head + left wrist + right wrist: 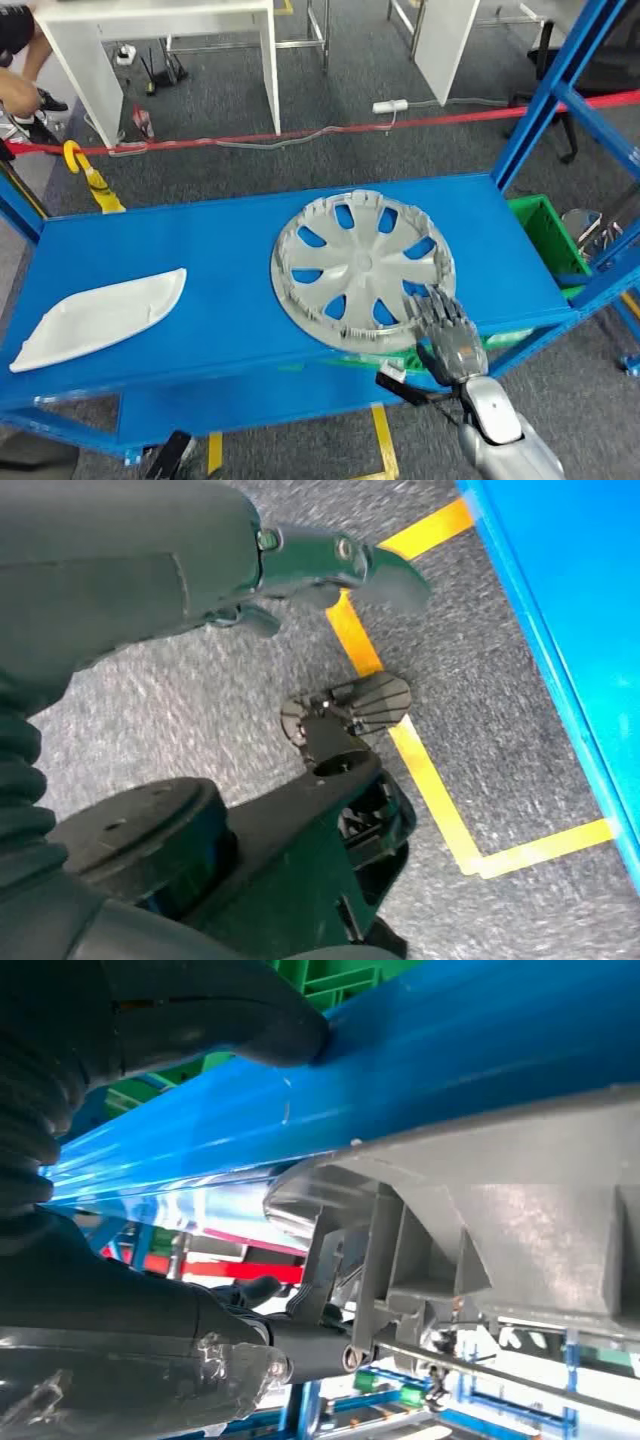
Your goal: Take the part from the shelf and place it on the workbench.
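Observation:
A round grey hubcap (362,268) lies flat on the blue shelf (189,260), right of centre, its near rim reaching slightly past the shelf's front edge. My right hand (447,335) rests its fingers on top of the hubcap's near right rim. In the right wrist view the thumb (226,1010) presses against the blue shelf edge (453,1050), while the dark fingers (249,1335) lie along the hubcap's ribbed rim (513,1220). A white curved part (98,315) lies at the shelf's left end. My left hand (151,570) hangs over the floor beside the shelf, holding nothing.
A green crate (547,235) sits past the shelf's right end, beside blue uprights (551,90). Red tape (317,132) crosses the floor behind the shelf, with white tables (151,30) beyond. A person (19,70) is at the far left. Yellow floor lines (430,780) run near the shelf.

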`<state>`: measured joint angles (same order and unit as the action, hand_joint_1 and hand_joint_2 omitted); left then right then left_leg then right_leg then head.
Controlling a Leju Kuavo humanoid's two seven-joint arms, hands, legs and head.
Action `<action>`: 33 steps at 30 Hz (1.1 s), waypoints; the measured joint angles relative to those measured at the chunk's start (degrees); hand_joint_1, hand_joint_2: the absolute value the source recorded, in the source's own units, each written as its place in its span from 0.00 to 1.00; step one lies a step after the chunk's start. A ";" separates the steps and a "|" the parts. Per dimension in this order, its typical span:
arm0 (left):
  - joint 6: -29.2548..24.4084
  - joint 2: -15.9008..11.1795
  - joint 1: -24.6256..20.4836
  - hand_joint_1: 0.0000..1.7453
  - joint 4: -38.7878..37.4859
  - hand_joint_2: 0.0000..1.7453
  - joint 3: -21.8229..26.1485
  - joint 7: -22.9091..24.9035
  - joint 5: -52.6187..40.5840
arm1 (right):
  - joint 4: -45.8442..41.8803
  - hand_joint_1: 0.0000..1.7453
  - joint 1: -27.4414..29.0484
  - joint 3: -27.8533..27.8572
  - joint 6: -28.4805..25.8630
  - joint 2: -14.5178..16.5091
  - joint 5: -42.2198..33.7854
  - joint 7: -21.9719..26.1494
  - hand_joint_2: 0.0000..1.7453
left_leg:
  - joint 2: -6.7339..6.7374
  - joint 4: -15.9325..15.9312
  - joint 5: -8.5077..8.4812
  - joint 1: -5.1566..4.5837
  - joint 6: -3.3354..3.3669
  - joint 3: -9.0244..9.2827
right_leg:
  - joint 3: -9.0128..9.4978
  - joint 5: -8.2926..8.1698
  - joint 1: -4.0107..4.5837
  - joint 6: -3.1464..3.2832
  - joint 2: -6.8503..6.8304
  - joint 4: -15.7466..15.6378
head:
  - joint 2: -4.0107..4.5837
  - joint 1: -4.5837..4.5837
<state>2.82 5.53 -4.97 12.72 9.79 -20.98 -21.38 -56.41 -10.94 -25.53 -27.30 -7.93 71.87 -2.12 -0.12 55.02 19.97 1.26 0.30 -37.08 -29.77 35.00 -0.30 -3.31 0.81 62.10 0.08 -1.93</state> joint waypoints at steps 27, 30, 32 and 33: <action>-0.82 0.07 1.82 0.00 0.00 0.00 1.66 -1.92 -0.05 | -27.62 0.94 13.96 -4.68 -4.88 -0.21 9.45 -1.05 1.00 | 0.13 2.03 1.35 -1.38 -0.58 0.83 | 1.99 -4.75 0.19 1.23 -2.10 -5.06 | -0.01 0.98; -0.89 0.14 1.76 0.00 0.00 0.00 1.80 -1.98 -0.16 | -29.70 0.19 14.30 -5.19 -4.90 -0.51 9.56 -1.20 1.00 | -0.03 1.76 1.95 -1.14 0.58 1.45 | 1.74 -3.21 0.00 0.28 -1.77 -3.37 | -0.01 0.75; -0.89 0.17 1.63 0.00 0.00 0.00 1.87 -2.01 -0.20 | -30.32 0.00 14.38 -5.37 -4.90 -0.69 9.55 -1.27 1.00 | -0.14 1.71 2.40 -1.09 1.18 1.85 | -2.12 -0.15 -0.03 -0.06 -1.27 3.68 | -0.01 0.55; -0.86 0.22 1.59 0.00 0.00 0.00 1.88 -2.01 -0.23 | -30.40 0.00 14.49 -5.47 -4.90 -0.75 9.55 -1.28 1.00 | -0.24 1.73 2.62 -1.12 1.32 1.99 | -4.88 1.36 -0.04 -0.14 -1.13 8.03 | -0.01 0.56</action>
<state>1.96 5.75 -3.37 12.72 11.67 -22.99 -21.61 -86.82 3.55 -31.00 -32.20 -8.68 81.41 -3.40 -0.36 56.74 22.59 0.14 1.61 -35.09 -34.65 36.36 -0.34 -3.45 -0.32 70.13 0.07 -1.38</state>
